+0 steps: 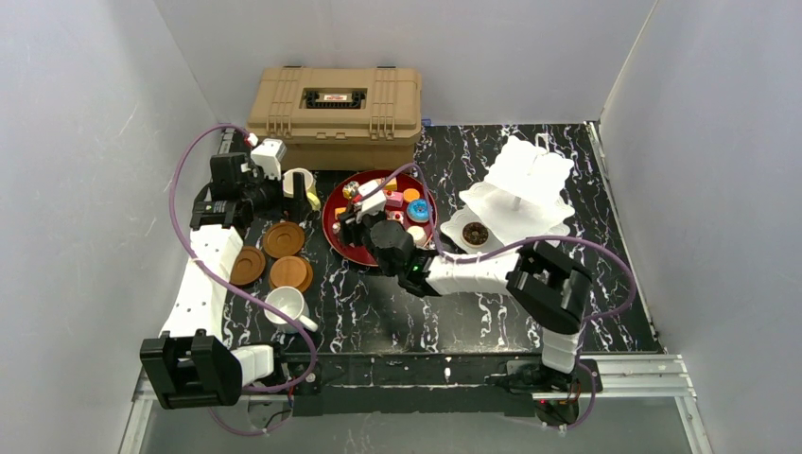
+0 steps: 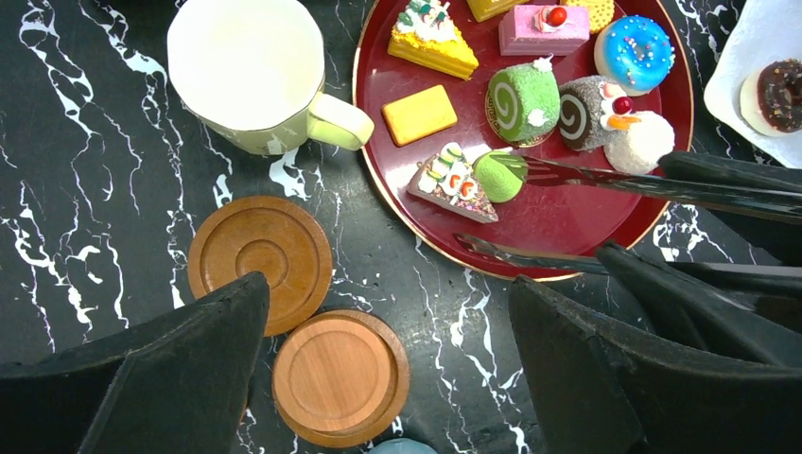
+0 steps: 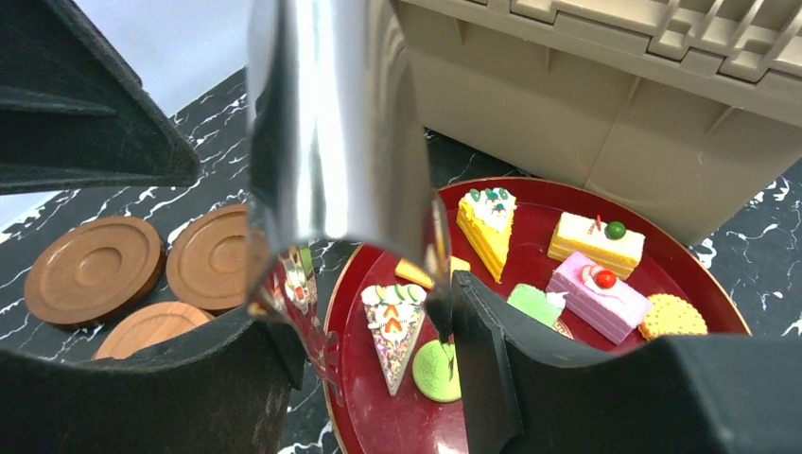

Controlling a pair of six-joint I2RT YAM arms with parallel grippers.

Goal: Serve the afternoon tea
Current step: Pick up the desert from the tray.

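My right gripper [image 1: 357,222] reaches over the dark-red tray [image 1: 333,227], shut on a pair of shiny metal tongs [image 3: 331,142]. The tongs [image 2: 605,175] stand spread. A sprinkled cake wedge [image 2: 452,184] and a round green cake [image 2: 498,176] lie between their arms, and one tip touches the green cake [image 3: 437,371]. My left gripper [image 2: 388,284] hangs open and empty over the brown saucers [image 2: 339,376], beside the pale-yellow mug [image 2: 248,66]. A white mug [image 1: 287,305] lies near the front edge. The white tiered stand [image 1: 520,184] carries a chocolate doughnut [image 1: 475,233] on its bottom tier.
A tan plastic case [image 1: 334,113] stands at the back, just behind the tray. Several more toy cakes fill the tray's far half, among them a blue doughnut [image 2: 636,52]. Three saucers [image 1: 284,238] lie grouped left of the tray. White walls close in on both sides.
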